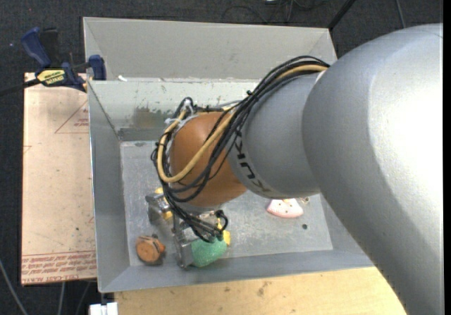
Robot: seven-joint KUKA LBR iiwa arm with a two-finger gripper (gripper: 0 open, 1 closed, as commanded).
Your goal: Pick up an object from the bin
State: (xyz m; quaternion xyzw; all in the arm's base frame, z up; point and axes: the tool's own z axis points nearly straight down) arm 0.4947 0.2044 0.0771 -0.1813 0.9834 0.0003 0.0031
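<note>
Three small things lie loose on the floor of the grey bin. Nearest the front wall, at about 6 o'clock on the floor, sits a green lump of rounded, uneven shape. It has a bit of yellow at its 1 o'clock edge (whether that belongs to the lump cannot be made out). The gripper is low down on the floor just at the lump's 9 o'clock, touching it or very nearly. Whether the gripper is spread, pressed together or pinching the lump cannot be told, because the wrist hides its working end. At the gripper's own 9 o'clock, near but apart from it, rests a brown round piece. Farther back, around 3 o'clock on the floor and well apart from the others, lies a pink and white piece, partly under the arm. Above the gripper bulges the orange cover of the wrist, looped with black and yellow cables, and the thick grey arm runs off toward 3 o'clock.
</note>
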